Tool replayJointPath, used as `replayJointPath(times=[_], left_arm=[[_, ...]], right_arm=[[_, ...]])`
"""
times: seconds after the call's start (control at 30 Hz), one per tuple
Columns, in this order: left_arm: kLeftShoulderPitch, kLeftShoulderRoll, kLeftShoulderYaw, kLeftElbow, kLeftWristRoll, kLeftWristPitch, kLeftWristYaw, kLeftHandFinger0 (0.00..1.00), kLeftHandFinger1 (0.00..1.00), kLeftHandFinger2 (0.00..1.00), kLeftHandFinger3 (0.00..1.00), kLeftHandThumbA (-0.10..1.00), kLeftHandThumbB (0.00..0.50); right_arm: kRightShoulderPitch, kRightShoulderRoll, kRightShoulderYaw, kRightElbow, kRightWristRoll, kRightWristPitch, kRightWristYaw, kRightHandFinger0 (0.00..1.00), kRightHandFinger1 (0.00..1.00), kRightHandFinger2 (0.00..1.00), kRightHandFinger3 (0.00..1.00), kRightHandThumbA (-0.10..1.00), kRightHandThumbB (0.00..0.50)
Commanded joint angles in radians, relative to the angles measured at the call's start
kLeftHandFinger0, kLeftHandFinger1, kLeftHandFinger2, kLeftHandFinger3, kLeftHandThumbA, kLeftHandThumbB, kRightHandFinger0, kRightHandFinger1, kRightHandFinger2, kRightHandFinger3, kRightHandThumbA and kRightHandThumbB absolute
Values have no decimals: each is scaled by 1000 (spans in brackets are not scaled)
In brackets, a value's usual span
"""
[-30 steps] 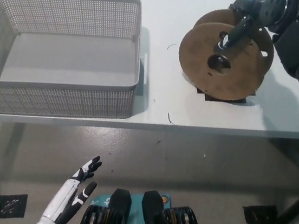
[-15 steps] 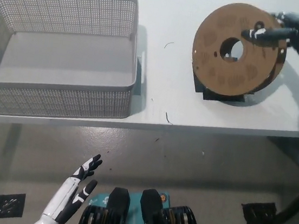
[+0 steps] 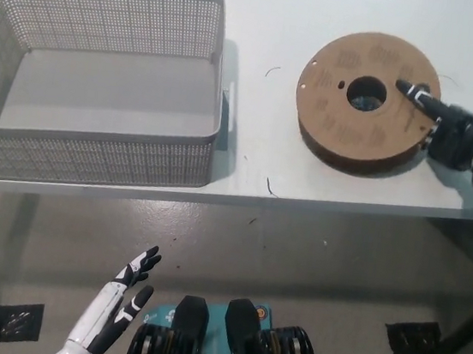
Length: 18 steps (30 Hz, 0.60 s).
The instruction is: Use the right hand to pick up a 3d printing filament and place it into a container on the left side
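Observation:
A brown cardboard filament spool (image 3: pixel 362 102) lies flat on the white table (image 3: pixel 339 185), at the right. My black right hand (image 3: pixel 449 130) rests against the spool's right edge, one finger lying across its top face; it does not hold the spool. A grey mesh basket (image 3: pixel 94 138) stands empty on the table's left side. My white left hand (image 3: pixel 123 293) hangs below the table's front edge at the lower left, fingers spread and holding nothing.
A few thin dark filament scraps (image 3: pixel 267 186) lie on the table between basket and spool. The table's front edge runs across the middle of the view, with grey floor below. Black table feet (image 3: pixel 411 339) stand on the floor.
The spool, tilted up on edge with my right hand gripping its rim a second ago, now lies flat on the table. My right hand has dropped to the spool's right edge.

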Motion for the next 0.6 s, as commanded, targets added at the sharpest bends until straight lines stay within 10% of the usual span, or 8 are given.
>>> replayJointPath(times=[0.0,0.23,0.3,0.37,0.43,0.57], left_arm=[[-16,12,-2,-20,6,-22,-8,1000,1000,1000,1000,1000,242],[-7,11,-4,-24,11,-17,-6,1000,1000,1000,1000,1000,239],[-5,12,-4,-25,18,-18,-4,1000,1000,1000,1000,1000,241],[-4,13,-5,-26,20,-15,-4,1000,1000,1000,1000,1000,246],[-2,13,-5,-26,17,-15,-7,1000,1000,1000,1000,1000,254],[-6,14,-7,-27,24,-17,-6,1000,1000,1000,1000,1000,251]], right_arm=[[-92,25,-252,-27,356,7,-42,0,10,587,905,-100,72],[-75,91,-363,-24,400,15,-33,0,40,629,1000,-100,93],[-84,103,-377,-22,401,25,-19,0,23,592,490,-100,95],[-95,115,-383,-24,402,22,-25,0,37,546,413,-100,112],[-110,124,-385,-26,402,23,-32,0,71,581,662,-100,99],[-155,144,-354,-35,394,8,-14,0,85,609,634,-100,108]])
